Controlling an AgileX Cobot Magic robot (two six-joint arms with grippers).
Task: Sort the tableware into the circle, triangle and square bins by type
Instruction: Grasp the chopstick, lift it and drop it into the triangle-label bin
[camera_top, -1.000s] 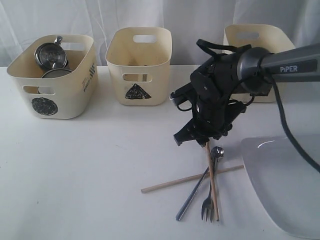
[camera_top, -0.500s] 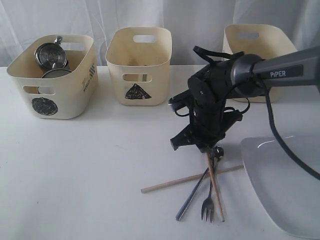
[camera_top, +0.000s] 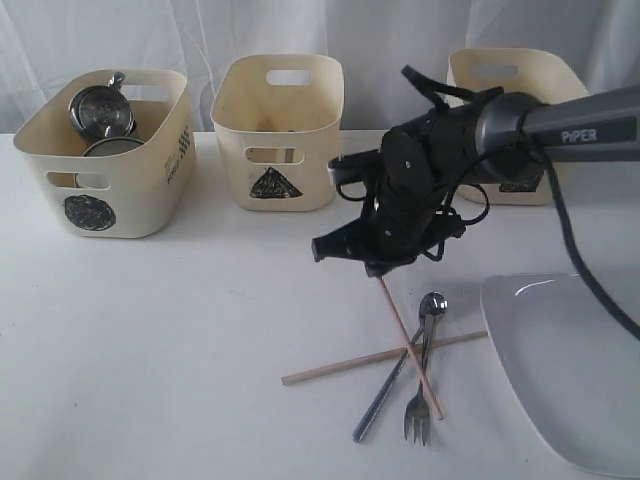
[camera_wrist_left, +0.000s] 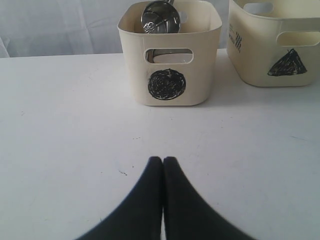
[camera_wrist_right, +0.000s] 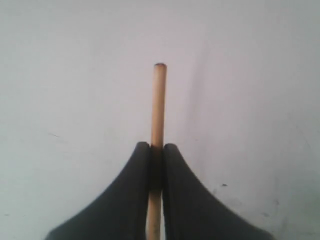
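Note:
My right gripper (camera_top: 379, 267) is shut on one wooden chopstick (camera_top: 397, 318), which slants down from the jaws toward the fork (camera_top: 413, 418). In the right wrist view the chopstick (camera_wrist_right: 159, 100) sticks out past the gripper (camera_wrist_right: 157, 147). The second chopstick (camera_top: 330, 371) lies flat, crossed by a steel spoon (camera_top: 432, 304). The big white plate (camera_top: 570, 360) sits at the right. The circle tub (camera_top: 105, 190) holds steel mugs (camera_top: 100, 108). The triangle tub (camera_top: 275, 140) stands in the middle and the square tub (camera_top: 510, 75) behind my right arm. My left gripper (camera_wrist_left: 163, 160) is shut on nothing, facing the circle tub (camera_wrist_left: 169, 85).
The three tubs line the back of the white table. A white curtain hangs behind them. The triangle tub (camera_wrist_left: 280, 55) shows beside the circle tub in the left wrist view. The plate reaches the table's front right edge.
My right gripper has risen and moved left and back with the chopstick in it. The chopstick's gripped end came up off the cutlery pile and now slants more.

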